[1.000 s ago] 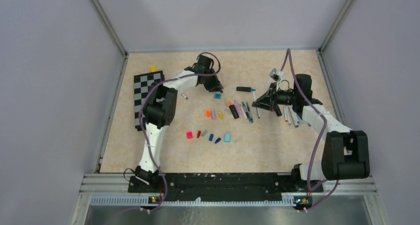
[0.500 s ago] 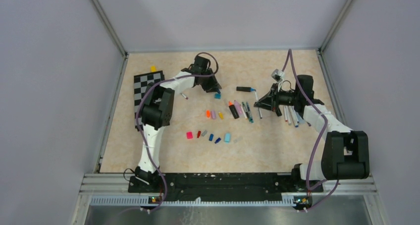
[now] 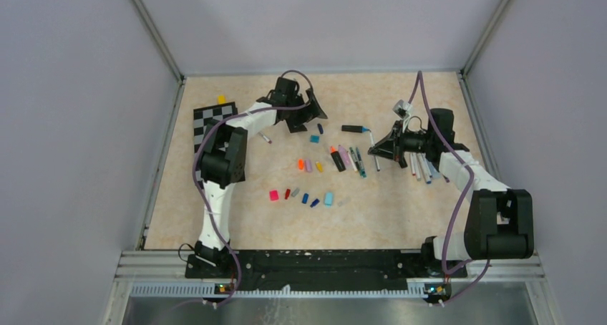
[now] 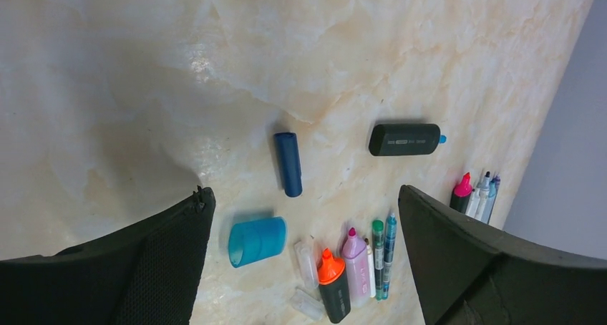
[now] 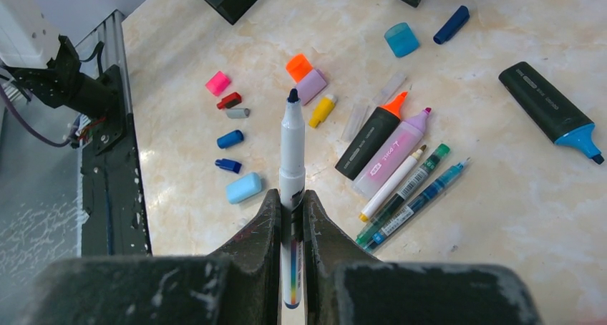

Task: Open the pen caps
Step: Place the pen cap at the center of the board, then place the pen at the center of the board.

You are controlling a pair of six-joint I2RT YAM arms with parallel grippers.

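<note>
Dark blue cap lying flat on the table, off any pen, at eleven o'clock of the uncapped pens seen from above. Light blue cap just beside, at seven o'clock. Flanked by the left gripper, spread wide, gripping nothing. At three o'clock of the pens, white pen, dark tip bare, pinched in the clenched right gripper, above bare table.

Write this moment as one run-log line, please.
left gripper: open, empty | dark blue plastic pen cap: lying loose beneath | right gripper: shut on uncapped white-barrelled marker
</note>
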